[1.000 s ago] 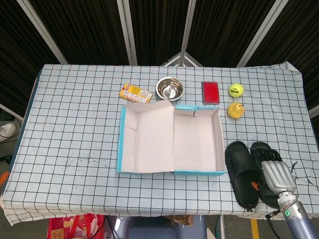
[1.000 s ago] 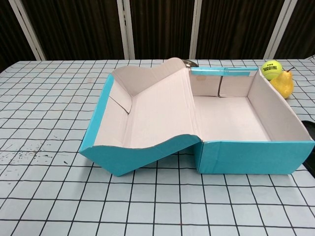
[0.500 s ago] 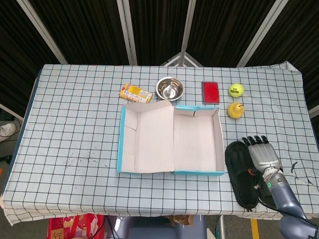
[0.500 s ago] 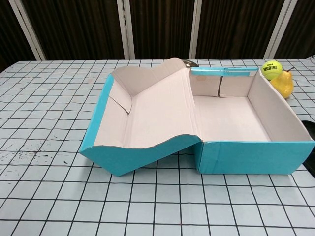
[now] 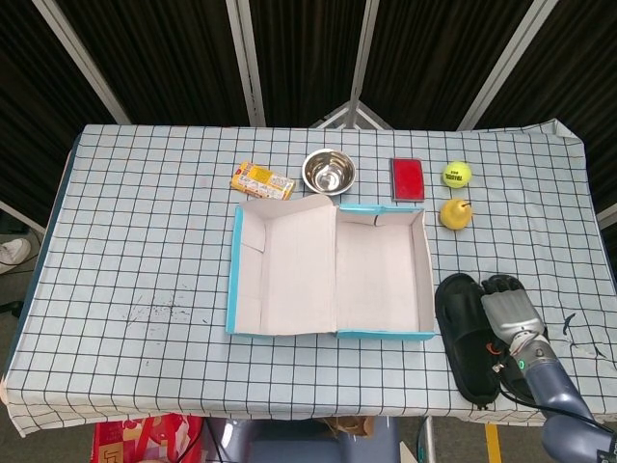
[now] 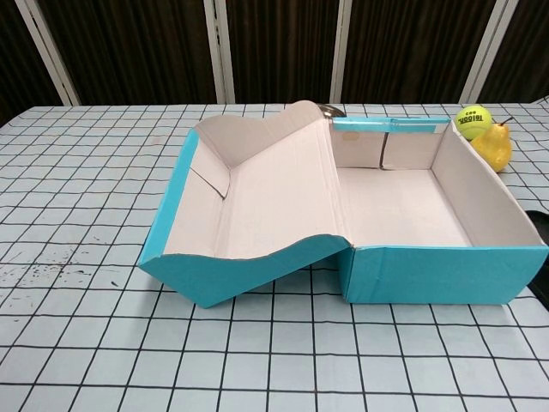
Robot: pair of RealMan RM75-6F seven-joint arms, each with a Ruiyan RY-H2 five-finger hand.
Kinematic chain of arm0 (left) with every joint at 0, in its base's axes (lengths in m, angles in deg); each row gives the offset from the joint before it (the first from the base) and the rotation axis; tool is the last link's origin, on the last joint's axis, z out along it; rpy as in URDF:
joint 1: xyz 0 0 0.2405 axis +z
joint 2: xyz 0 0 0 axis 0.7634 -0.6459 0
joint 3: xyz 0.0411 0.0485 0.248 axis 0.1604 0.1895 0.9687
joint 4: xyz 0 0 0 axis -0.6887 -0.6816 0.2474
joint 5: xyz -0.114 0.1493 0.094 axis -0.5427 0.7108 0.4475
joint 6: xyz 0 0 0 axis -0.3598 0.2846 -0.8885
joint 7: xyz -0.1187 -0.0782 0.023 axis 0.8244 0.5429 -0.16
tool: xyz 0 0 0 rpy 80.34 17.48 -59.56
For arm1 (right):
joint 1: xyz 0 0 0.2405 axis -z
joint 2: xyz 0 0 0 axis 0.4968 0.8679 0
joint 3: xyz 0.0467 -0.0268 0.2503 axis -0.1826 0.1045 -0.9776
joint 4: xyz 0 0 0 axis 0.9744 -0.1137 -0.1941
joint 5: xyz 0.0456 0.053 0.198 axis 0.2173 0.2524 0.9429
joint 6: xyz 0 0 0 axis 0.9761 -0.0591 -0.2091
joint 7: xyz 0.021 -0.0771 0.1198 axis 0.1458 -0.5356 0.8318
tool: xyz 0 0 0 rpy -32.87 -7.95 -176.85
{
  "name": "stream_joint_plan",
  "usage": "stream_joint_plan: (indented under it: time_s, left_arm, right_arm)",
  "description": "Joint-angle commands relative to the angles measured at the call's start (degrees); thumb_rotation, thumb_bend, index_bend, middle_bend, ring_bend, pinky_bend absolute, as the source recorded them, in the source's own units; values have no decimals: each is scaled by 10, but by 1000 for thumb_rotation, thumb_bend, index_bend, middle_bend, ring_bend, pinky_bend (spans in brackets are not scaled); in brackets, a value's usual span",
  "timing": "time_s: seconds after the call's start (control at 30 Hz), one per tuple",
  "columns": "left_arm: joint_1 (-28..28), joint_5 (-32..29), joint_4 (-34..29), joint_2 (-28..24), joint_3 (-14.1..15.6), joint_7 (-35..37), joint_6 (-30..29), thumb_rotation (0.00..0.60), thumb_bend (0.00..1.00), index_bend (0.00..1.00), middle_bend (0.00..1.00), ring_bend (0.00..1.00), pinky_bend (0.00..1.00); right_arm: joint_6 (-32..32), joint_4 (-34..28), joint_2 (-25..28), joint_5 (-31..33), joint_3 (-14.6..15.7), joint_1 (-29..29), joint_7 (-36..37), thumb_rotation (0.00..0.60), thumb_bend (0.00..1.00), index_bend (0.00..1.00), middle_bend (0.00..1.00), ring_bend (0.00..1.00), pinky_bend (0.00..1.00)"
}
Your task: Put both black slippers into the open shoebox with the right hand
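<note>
Head view: right hand lies atop the right black rubber slipper, grip unclear; left black slipper sits just beside the open blue cardboard shoebox on the checkered bench.

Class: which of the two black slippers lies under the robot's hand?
The black slipper farther from the blue shoebox: the right hand covers it; its neighbour lies uncovered.
</note>
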Motion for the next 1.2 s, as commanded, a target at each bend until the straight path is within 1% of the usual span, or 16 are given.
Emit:
stream_joint_plan:
  time_s: [0.03, 0.33, 0.5, 0.73, 1.03, 1.1, 1.2]
  left_arm:
    - [1, -3, 2, 3, -3, -2, -3, 600, 334, 0, 0, 0, 68]
    - [-9, -15, 14, 17, -10, -19, 9, 600, 335, 0, 0, 0, 68]
    - [-14, -15, 13, 22, -11, -31, 13, 600, 334, 0, 0, 0, 68]
    - [-18, -14, 13, 24, -12, -34, 19, 600, 334, 0, 0, 0, 68]
    - [-21, -24, 16, 28, -14, -45, 26, 600, 335, 0, 0, 0, 68]
    - [-21, -25, 16, 28, -14, -47, 26, 600, 335, 0, 0, 0, 68]
    - [-21, -28, 17, 29, -14, -48, 28, 600, 335, 0, 0, 0, 68]
  right_arm:
    - [-2, 2, -3, -2, 5, -6, 4, 600, 200, 56, 94, 34, 0]
    - [-34, 40, -14, 9, 14, -32, 28, 600, 200, 56, 94, 34, 0]
    - [-58, 73, -36, 13, 20, -39, 48, 600, 200, 56, 93, 34, 0]
    - [-88, 114, -66, 19, 39, -49, 71, 600, 200, 56, 92, 34, 0]
    - [-125, 159, -89, 10, 43, -59, 117, 600, 200, 56, 91, 34, 0]
    - [-128, 171, -95, 3, 47, -61, 123, 600, 200, 75, 101, 34, 0]
    - [-120, 182, -102, -11, 49, -60, 132, 600, 200, 157, 179, 39, 0]
